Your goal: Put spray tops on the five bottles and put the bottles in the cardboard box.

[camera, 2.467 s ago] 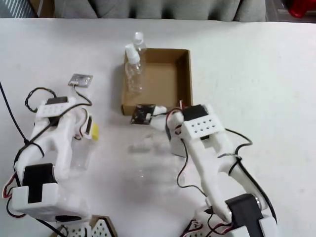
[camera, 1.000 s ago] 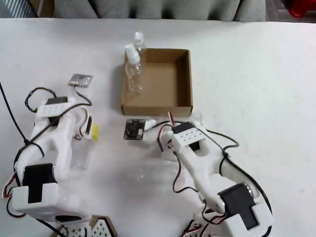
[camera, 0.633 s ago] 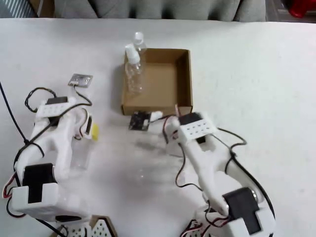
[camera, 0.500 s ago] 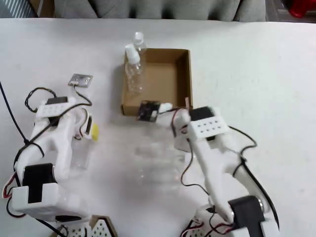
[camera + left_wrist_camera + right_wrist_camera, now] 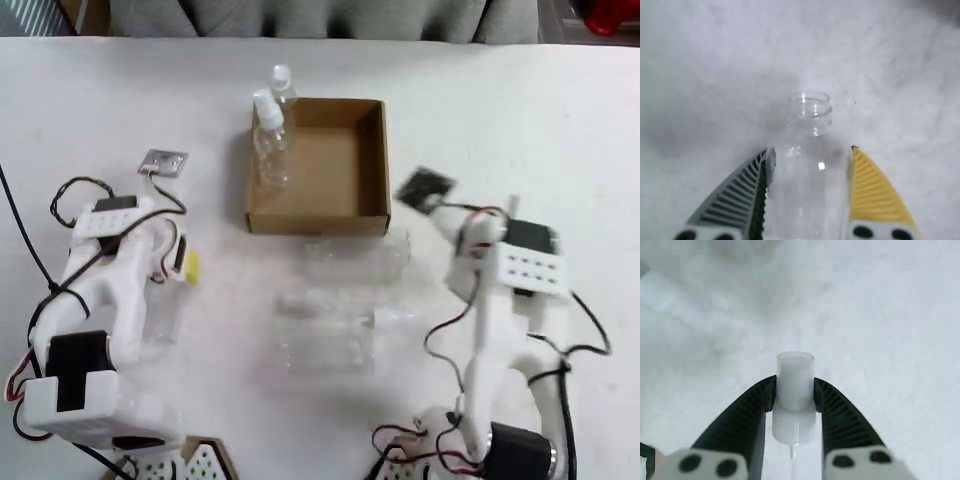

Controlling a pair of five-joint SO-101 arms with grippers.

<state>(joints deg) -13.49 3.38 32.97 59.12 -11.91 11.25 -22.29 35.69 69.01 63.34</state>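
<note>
Right gripper: black ribbed fingers clamped on a white cylindrical spray top, with white table beyond.
Right arm: stretched up the table, right of the brown cardboard box and apart from its wall, with open surface on every side.
Left gripper: grey and yellow fingers closed on an uncapped clear plastic bottle, neck pointing outward.
Left arm: folded, well left of the box.
In front of the box: apparently two clear bottles and two loose spray tops lying close together, hard to count.
At the box's left wall: two capped bottles.
</note>
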